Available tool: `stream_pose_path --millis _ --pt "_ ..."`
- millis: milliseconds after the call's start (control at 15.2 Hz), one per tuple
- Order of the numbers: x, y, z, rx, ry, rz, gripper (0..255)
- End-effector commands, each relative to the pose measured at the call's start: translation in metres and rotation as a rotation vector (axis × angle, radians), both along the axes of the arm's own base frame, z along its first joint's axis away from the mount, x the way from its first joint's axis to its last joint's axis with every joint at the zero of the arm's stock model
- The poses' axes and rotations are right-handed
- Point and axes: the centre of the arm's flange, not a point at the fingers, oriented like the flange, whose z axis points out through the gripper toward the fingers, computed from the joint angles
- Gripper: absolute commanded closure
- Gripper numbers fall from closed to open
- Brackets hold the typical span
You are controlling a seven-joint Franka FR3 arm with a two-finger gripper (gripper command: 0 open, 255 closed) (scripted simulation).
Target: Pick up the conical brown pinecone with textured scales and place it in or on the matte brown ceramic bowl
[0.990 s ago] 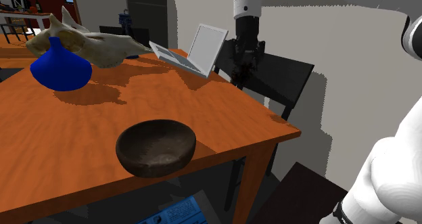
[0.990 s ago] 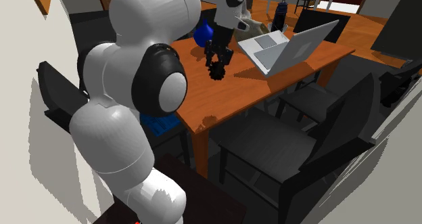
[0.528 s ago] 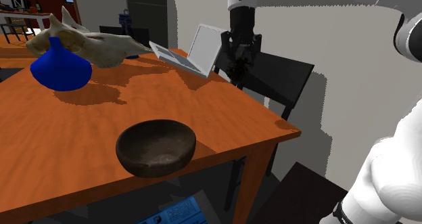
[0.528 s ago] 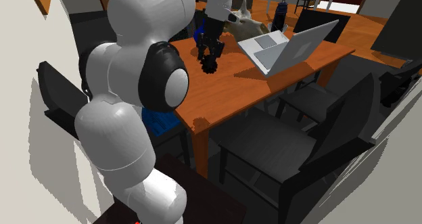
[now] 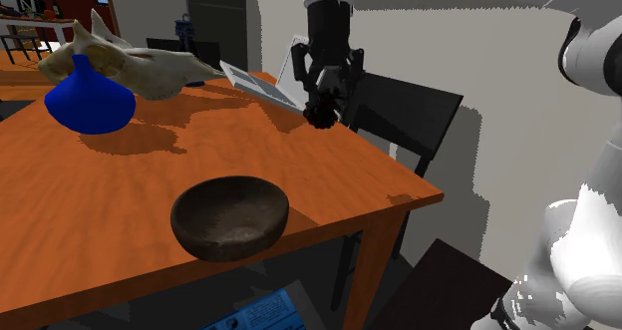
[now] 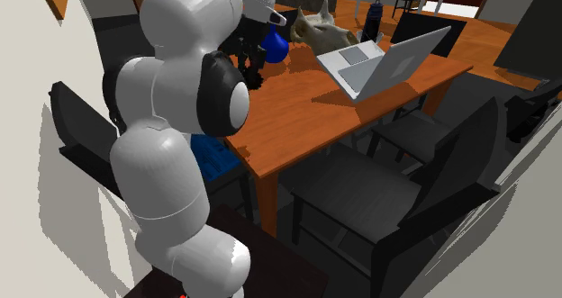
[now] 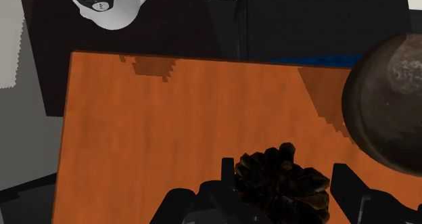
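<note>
One black two-finger hand [image 5: 322,99] pinched the dark brown scaly pinecone [image 7: 278,178] above the orange desk [image 5: 120,208]; the carry needed centring over the dark matte bowl [image 5: 229,234] before release.

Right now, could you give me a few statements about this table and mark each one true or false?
1. The pincer clasps the pinecone in the air above the table. True.
2. The bowl stands near the table's edge. True.
3. The pinecone already lies in the bowl. False: the bowl has nothing in it.
4. The vase is red. False: it is blue.
5. The laptop is open. True.
</note>
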Motion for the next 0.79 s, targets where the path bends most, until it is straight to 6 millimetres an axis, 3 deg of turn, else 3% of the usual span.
stream_pose_path --millis 0,726 --pt "-0.003 0.028 0.002 0.000 0.000 -0.001 255" --pt "-0.017 0.173 0.009 0.000 0.000 -0.001 255"
